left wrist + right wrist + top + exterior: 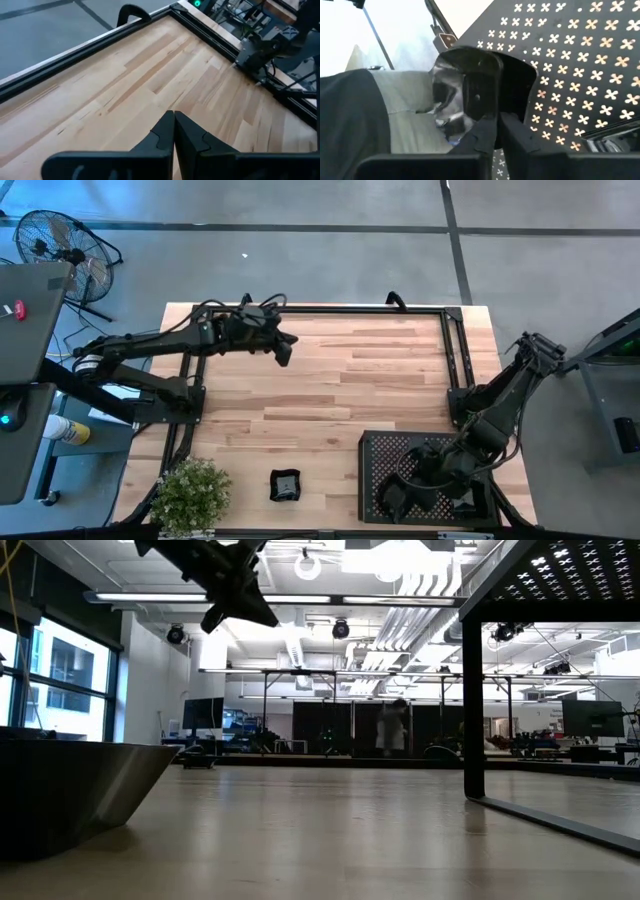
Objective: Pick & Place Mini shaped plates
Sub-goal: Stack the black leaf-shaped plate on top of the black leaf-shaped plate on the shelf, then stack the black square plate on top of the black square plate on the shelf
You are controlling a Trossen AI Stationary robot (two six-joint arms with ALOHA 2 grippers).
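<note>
Pale wood planks are making up the counter point(330, 395), which is standing on a grey concrete floor with a black frame point(452, 350) running along its far and side edges. 1 small glossy plate point(286, 485) is sitting alone on the bare wood near the front edge, just beside a potted plant point(190, 496) at the front left corner. A perforated tray point(385, 455) is lying at the front right corner.

Left arm: its gripper point(284, 352) is hovering high over the far left part of the counter, well apart from the plate, with its fingers point(165, 132) pressed together and holding nothing.

Right arm: its gripper point(400, 490) is reaching down over the tray. From the wrist, its fingers point(487, 132) are looking nearly closed, with a dark glossy dish point(470, 87) sitting right at their tips against the tray's cut-out pattern; whether they are actually pinching its rim I cannot tell.

A floor fan point(62, 242) is standing off the counter's far left corner.
</note>
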